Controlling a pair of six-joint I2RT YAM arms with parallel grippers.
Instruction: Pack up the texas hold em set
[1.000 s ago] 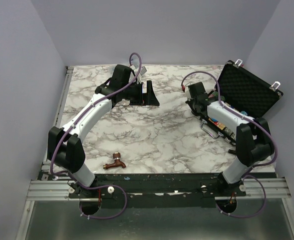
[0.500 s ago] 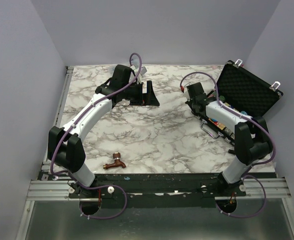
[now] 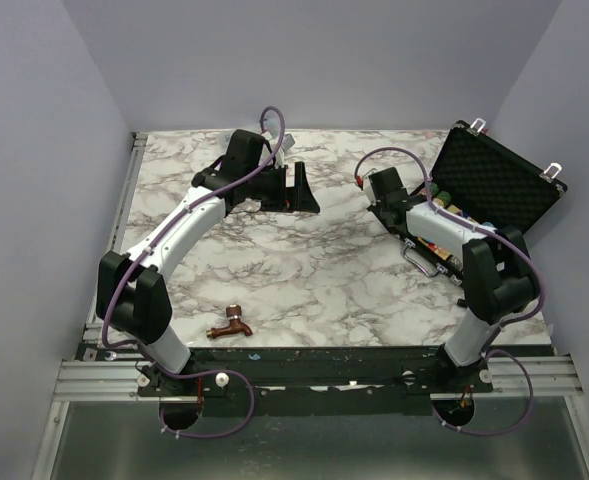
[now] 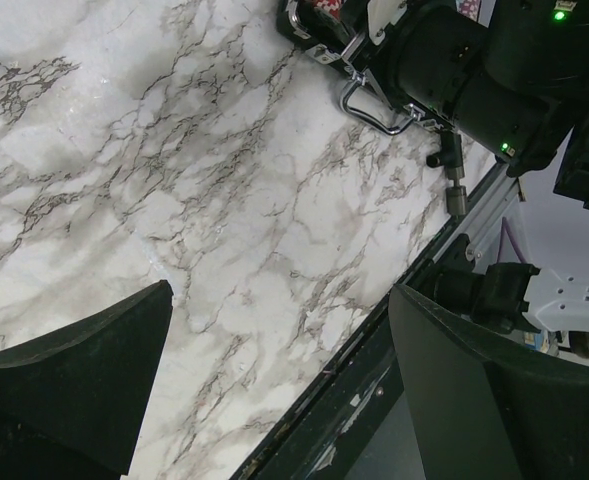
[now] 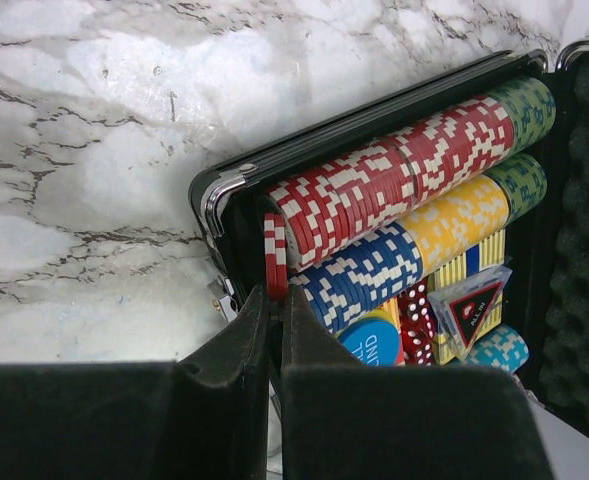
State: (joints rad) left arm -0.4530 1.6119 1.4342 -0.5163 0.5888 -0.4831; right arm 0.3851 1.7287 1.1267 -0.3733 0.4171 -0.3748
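Two arms out over the marble table (image 3: 304, 270). The right gripper (image 5: 274, 296) has its jaws pinched nearly together on a red chip (image 5: 274, 250), which stands on edge. It may be one chip or two, can't tell. In the right wrist view the chip sits centre frame, straight above the fingertips, at the left end of the red chip row (image 5: 384, 190). It is touching that row or just beside it, inside the case's left corner. The blue and yellow row (image 5: 394, 255) lies just below the red one, with green chips at the far right ends. A blue disc (image 5: 374, 340) and a card box (image 5: 471, 300) sit lower down.

From the top view the black case (image 3: 499, 185) is at the right of frame, lid open and leaning toward the upper right. The left gripper (image 4: 274, 380) is spread wide with nothing in it, hanging above bare marble at upper centre, well apart from the case. A copper faucet (image 3: 231, 325) lies at lower left.
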